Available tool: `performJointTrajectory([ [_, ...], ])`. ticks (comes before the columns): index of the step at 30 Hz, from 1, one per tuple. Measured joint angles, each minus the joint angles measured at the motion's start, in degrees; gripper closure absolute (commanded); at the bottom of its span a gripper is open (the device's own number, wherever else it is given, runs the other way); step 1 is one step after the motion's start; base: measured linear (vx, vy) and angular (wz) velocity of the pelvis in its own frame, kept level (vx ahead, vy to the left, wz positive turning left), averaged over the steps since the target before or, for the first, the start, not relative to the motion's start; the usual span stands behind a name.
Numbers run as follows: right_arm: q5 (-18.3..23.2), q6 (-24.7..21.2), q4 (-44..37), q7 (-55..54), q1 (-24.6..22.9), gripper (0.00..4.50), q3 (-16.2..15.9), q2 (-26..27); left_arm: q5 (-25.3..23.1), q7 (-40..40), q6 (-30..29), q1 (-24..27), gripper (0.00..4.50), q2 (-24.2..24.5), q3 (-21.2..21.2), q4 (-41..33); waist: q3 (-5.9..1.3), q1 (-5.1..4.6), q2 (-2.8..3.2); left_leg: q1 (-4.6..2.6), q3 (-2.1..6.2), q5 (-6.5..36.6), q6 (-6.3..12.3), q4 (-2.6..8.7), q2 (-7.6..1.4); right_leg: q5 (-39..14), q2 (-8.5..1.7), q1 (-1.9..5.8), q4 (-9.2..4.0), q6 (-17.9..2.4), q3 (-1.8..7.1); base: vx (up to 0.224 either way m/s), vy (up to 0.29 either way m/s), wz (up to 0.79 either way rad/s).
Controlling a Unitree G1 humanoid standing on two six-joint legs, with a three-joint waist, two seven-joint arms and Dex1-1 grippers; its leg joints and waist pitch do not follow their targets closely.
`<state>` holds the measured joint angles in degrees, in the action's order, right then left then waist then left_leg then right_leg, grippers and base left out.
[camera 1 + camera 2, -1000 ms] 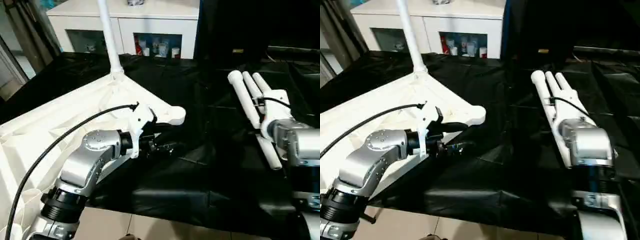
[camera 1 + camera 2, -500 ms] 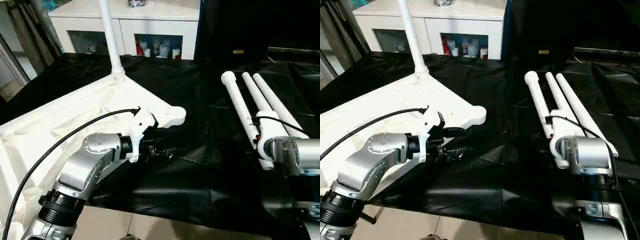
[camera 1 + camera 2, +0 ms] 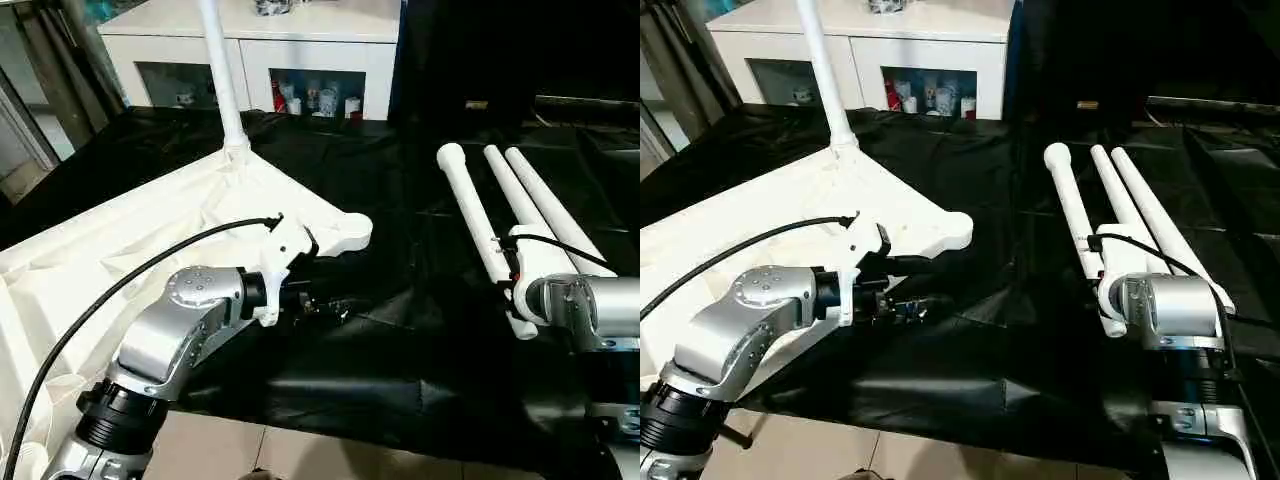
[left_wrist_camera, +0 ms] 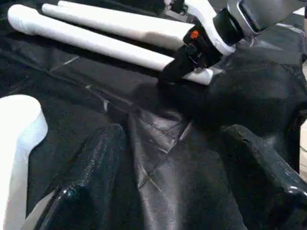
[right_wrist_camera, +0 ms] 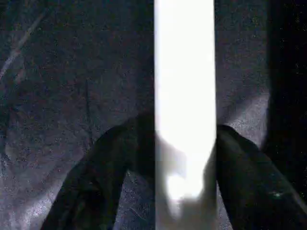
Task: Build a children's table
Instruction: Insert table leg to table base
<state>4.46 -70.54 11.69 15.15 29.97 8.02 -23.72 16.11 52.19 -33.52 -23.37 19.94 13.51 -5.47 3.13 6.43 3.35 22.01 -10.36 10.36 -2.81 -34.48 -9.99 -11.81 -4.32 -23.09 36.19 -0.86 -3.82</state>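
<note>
The children's table top (image 3: 150, 230) lies upside down on the left, with one white leg (image 3: 222, 90) standing upright in its far corner. Three loose white legs lie side by side on the black cloth at right. My right gripper (image 5: 184, 143) is down over the near end of the leftmost loose leg (image 3: 468, 200), and a black finger (image 5: 120, 163) presses each side of it. Beside the table top's rounded near corner (image 3: 345, 232), my left gripper (image 4: 172, 139) stands open above the cloth with nothing between its fingers.
The other two loose legs (image 3: 535, 200) lie just right of the gripped one. A white cabinet (image 3: 300, 40) with glass-fronted compartments stands behind. Black cloth (image 3: 400, 340) covers the work area, its front edge meeting the pale floor (image 3: 300, 450).
My right arm has drawn back along the leftmost loose leg to its near end, and its fingers have closed in on that leg. The left arm has barely moved.
</note>
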Motion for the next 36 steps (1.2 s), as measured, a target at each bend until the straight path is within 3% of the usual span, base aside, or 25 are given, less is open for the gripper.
performJointTrajectory([
  [9, 0.29, 1.40, 0.64, 0.26, -0.70, 2.60, 0.48, 0.37, 0.03, -1.71, 0.61, -0.04, 0.95, -0.93, -0.37, 0.35, -0.05, 0.01, -0.06, -0.12, 0.05, 0.00, 0.00, -0.09, 0.00, 0.04, 0.00, 0.20, 0.00, 0.00, 0.00, 0.000, 0.000, 0.00],
  [12, 0.34, 2.83, 1.47, -0.32, -0.76, 2.81, 1.38, 0.82, 0.27, -6.00, -1.21, -1.58, 0.95, -3.73, -3.06, 2.54, -0.05, -0.01, -0.09, -0.15, 0.06, -0.04, 0.04, -0.17, 0.00, 0.16, 0.00, 0.25, -0.01, 0.02, 0.00, 0.000, 0.000, 0.00],
  [14, 0.54, 3.86, 1.93, -0.46, -0.77, 3.02, 2.01, 1.17, 0.92, -8.08, -2.47, -2.77, 0.60, -4.70, -5.01, 3.41, -0.08, -0.16, -0.05, -0.16, 0.06, -0.04, 0.05, -0.21, 0.00, 0.20, 0.00, 0.26, -0.01, 0.02, 0.01, 0.000, 0.000, 0.00],
  [18, 0.88, 6.49, 2.52, -1.61, -0.76, 3.16, 3.96, 2.92, 5.51, -11.93, -6.30, -4.72, 0.33, -8.99, -9.92, 4.53, -0.07, -0.19, -0.01, -0.07, 0.07, -0.06, 0.05, -0.28, 0.00, 0.26, 0.00, 0.21, -0.01, 0.01, 0.01, 0.000, 0.000, 0.00],
  [20, 1.86, 10.58, 2.59, -2.30, -0.58, 3.17, 5.32, 4.87, 8.21, -14.69, -8.08, -6.47, 0.22, -11.96, -12.88, 5.87, -0.04, -0.18, 0.36, 0.05, 0.12, -0.05, 0.06, -0.36, 0.00, 0.29, 0.00, 0.14, -0.01, 0.01, -0.02, 0.000, 0.000, 0.00],
  [23, 2.75, 12.51, 2.57, -2.21, -0.49, 3.17, 5.15, 5.57, 9.17, -15.64, -8.50, -7.75, 0.22, -12.15, -13.67, 5.92, -0.24, 0.02, 0.79, 0.06, 0.15, -0.04, 0.08, -0.30, 0.02, 0.28, -0.01, 0.14, -0.04, 0.02, -0.05, 0.000, 0.000, 0.00],
  [27, 2.74, 12.85, 2.57, -2.43, -0.49, 3.18, 5.61, 5.72, 9.46, -16.38, -8.92, -7.64, 0.19, -12.32, -14.39, 6.19, -0.25, 0.20, 0.87, 0.12, 0.19, -0.05, 0.08, -0.30, 0.01, 0.26, -0.01, 0.12, -0.06, 0.04, -0.09, 0.000, 0.000, 0.00],
  [28, 2.99, 14.18, 2.55, -2.62, -0.48, 3.18, 6.31, 7.16, 10.12, -16.94, -9.47, -8.06, 0.09, -13.04, -15.44, 6.94, -0.23, 0.18, 0.85, 0.13, 0.19, -0.05, 0.08, -0.32, 0.02, 0.26, -0.01, 0.12, -0.06, 0.04, -0.08, 0.000, 0.000, 0.00],
  [30, 6.02, 22.90, 0.60, -2.71, -0.35, 3.19, 9.52, 13.83, 11.91, -18.64, -11.85, -11.93, 0.00, -14.82, -18.96, 11.60, -0.19, -0.21, 0.83, 0.24, 0.18, -0.10, 0.13, -0.32, 0.01, 0.37, 0.01, -0.08, -0.02, 0.04, -0.07, 0.000, 0.000, 0.00],
  [32, 9.09, 27.78, -2.46, -1.12, -0.03, 3.19, 8.97, 18.54, 13.75, -19.64, -12.79, -14.72, 0.00, -16.82, -20.40, 13.15, -0.17, -0.33, 0.98, 0.26, 0.21, -0.10, 0.14, -0.32, 0.03, 0.39, -0.02, -0.08, -0.04, 0.05, -0.09, 0.000, 0.000, 0.00],
  [36, 12.95, 31.59, -8.96, 4.14, 3.05, 3.19, 5.38, 20.46, 18.01, -23.31, -13.64, -17.85, 0.00, -20.67, -23.15, 16.58, -0.22, 0.41, 0.75, 0.27, 0.24, -0.07, 0.18, -0.27, 0.04, 0.33, -0.02, -0.05, -0.11, 0.06, -0.12, 0.000, 0.000, 0.00],
])
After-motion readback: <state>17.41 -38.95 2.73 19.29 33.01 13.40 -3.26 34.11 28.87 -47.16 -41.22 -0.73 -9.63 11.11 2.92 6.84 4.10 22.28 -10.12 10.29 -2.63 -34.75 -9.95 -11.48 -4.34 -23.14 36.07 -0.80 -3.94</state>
